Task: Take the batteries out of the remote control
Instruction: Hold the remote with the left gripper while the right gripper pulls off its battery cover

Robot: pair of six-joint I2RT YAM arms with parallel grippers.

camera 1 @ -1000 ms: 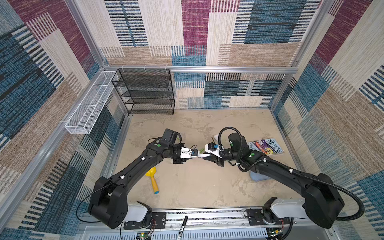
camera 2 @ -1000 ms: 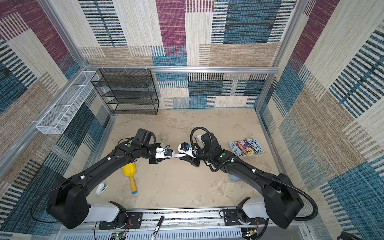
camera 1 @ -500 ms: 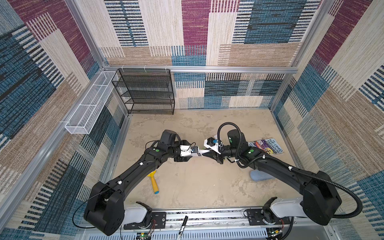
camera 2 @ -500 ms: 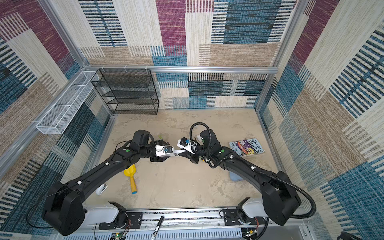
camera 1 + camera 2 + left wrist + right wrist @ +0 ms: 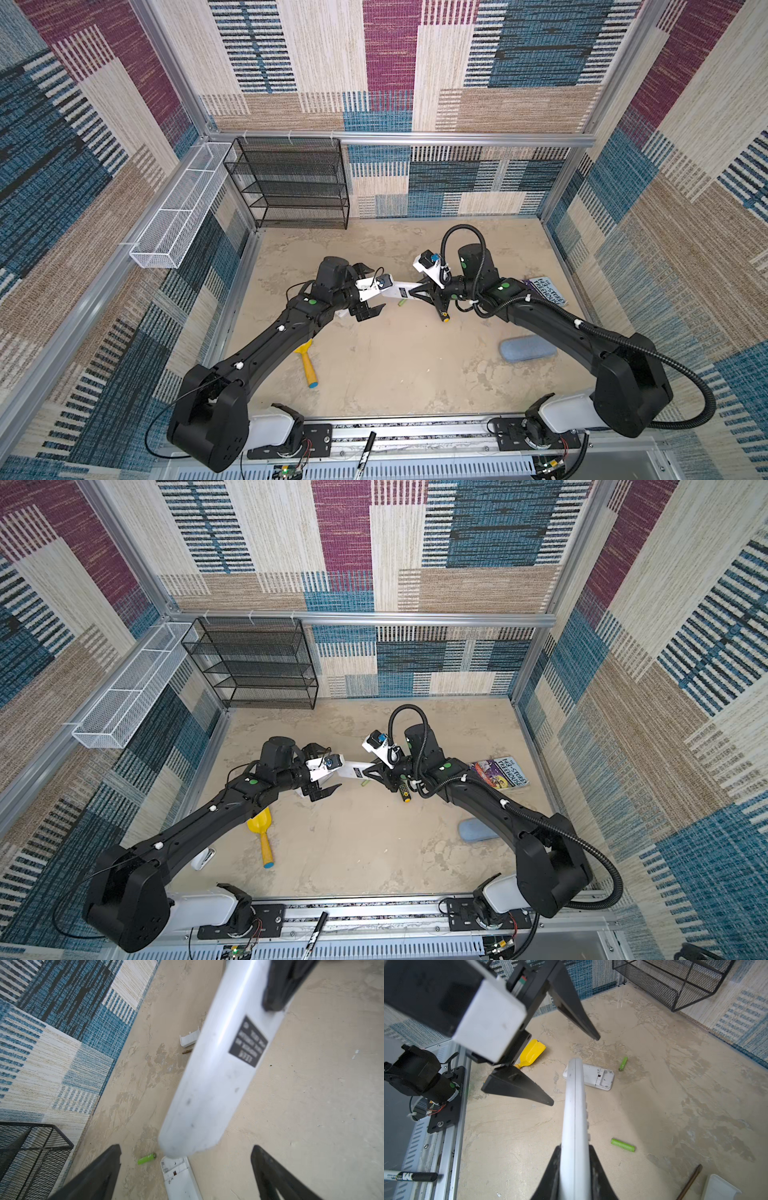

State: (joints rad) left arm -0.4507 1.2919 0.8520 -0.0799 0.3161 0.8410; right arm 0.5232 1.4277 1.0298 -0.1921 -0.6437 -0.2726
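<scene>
The right claw clamps one end of the white remote aloft, the left claw gapes wide at its free end, and with two green batteries loose on the worktop, I'd turn the battery bay into view before regripping.

White remote control: 2. Green battery: 2. Screwdriver: 1. Yellow scoop: 1. Book: 1. Blue case: 1. Black mesh rack: 1. White wire basket: 1. Marker: 1.
</scene>
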